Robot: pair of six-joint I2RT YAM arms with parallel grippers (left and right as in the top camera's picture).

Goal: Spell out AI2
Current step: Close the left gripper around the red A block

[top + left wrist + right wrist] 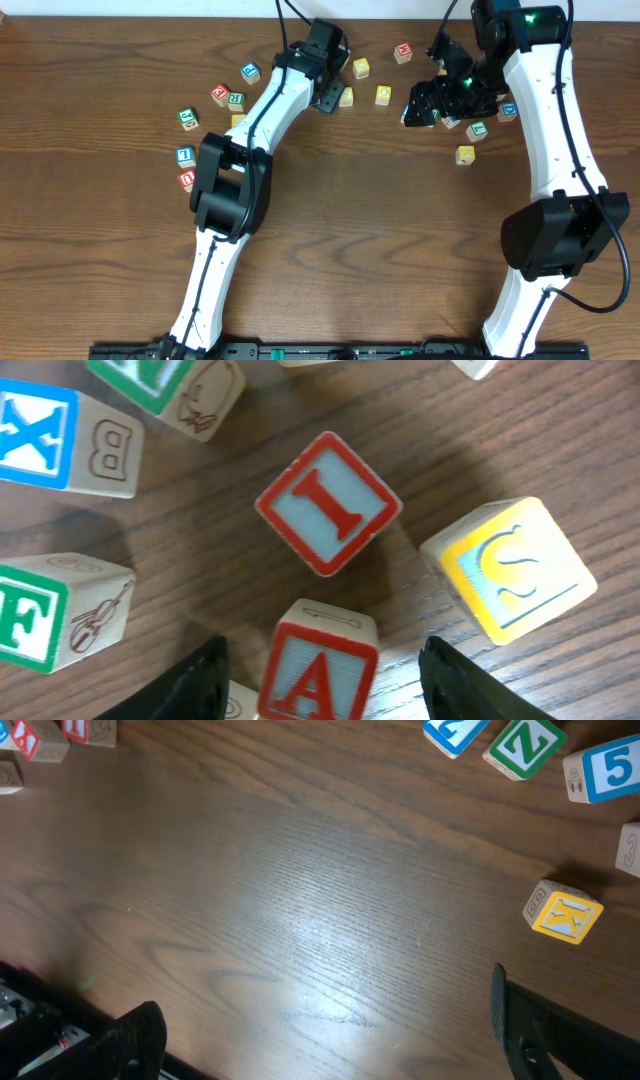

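Closest in the left wrist view, the left jaws stand apart with nothing clamped. Their two dark fingers (pixel 205 685) sit either side of the A block (pixel 318 665), which is upright on the bench (pixel 300 900) with its red-framed face up and roughly square to them. Neither finger seems to touch the wood yet. Just beyond it, with a thin strip of bench between, is the I block (pixel 328 503), turned corner-on to the A. A yellow S block (pixel 510 570) lies off to one side of the pair and a green F block (pixel 50 615) to the other. Farther back are a blue X block (pixel 60 440) and another green-framed block (pixel 170 385).

The right jaws are also apart and hold nothing, hanging over bare bench. Ahead of them is a yellow block (pixel 565 910), and past that a blue 5 block (pixel 605 768) and a green block (pixel 522 745). A blue-framed block (pixel 452 730) is cut off by the frame edge. Its character could be a 2, but I cannot tell.

I judge the step in hand to be the pick of the A, with no letter of the word laid out yet. The next move calls for closing squarely on the A's side faces and lifting straight up, so that the I's near corner is not knocked
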